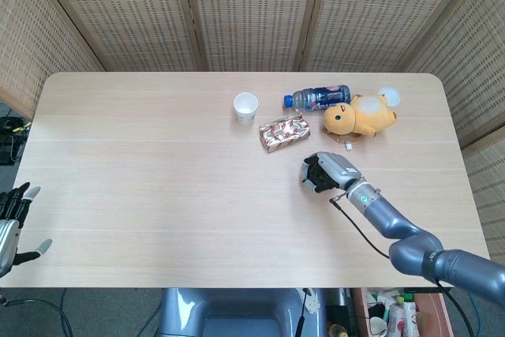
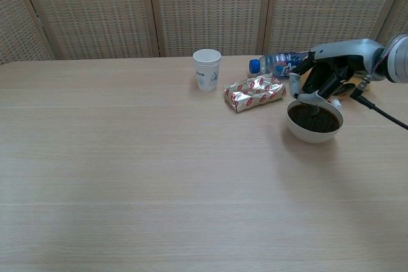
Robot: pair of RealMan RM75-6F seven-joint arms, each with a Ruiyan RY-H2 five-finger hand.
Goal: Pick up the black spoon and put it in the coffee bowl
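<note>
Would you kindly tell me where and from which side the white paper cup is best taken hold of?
I would grip the white paper cup around its side wall, coming in level from the front or the left of the picture. It stands upright, mouth up, with bare table there, while the foil packet lies close on its right.

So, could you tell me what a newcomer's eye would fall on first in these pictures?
Probably the right hand, hanging directly over the coffee bowl right of the table's centre, fingers curled down towards the dark coffee. Next, the yellow plush toy lying at the far right beside a blue-labelled bottle. Whether the hand holds anything cannot be told.
</note>
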